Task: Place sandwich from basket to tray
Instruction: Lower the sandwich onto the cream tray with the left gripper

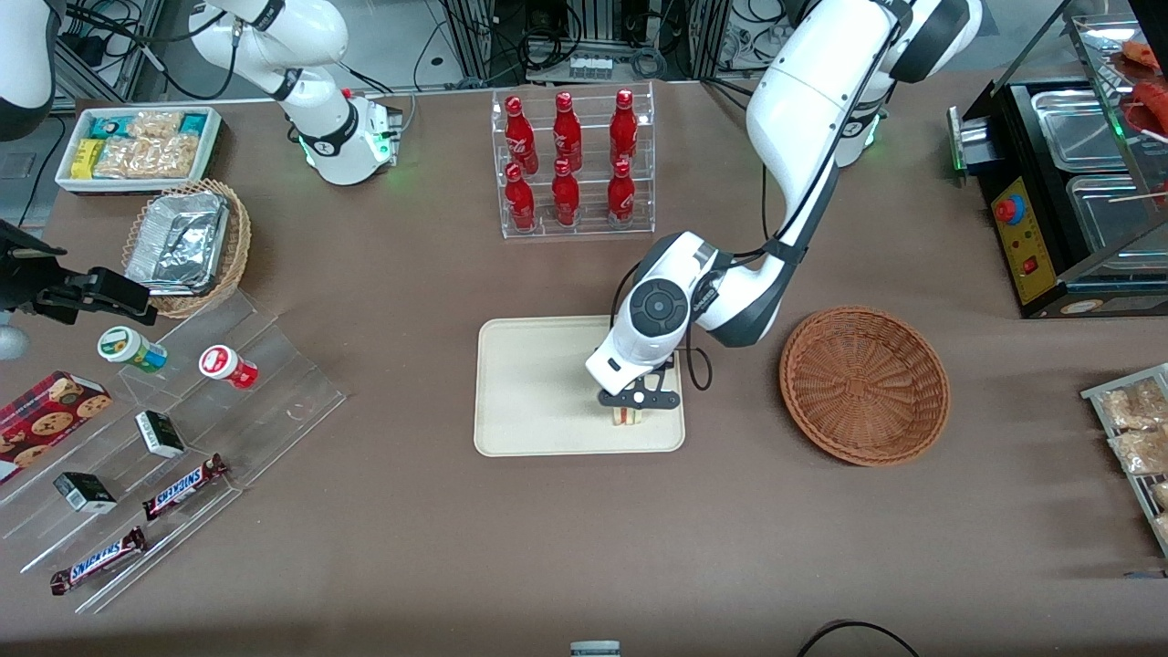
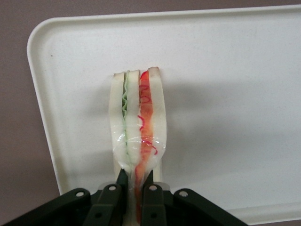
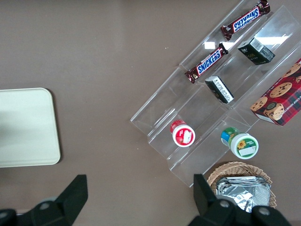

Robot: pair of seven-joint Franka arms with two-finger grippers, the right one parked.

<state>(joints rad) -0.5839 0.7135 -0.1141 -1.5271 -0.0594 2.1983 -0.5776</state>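
Gripper [image 1: 639,408] clamped on the sandwich [image 2: 137,125], held on edge just over the tray [image 1: 529,383], near the corner closest to the basket [image 1: 863,384].

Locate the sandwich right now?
In the front view the sandwich is over the tray, at the tray's corner nearest the basket, pinched in the gripper. The wrist view shows its filling edge between the fingers.
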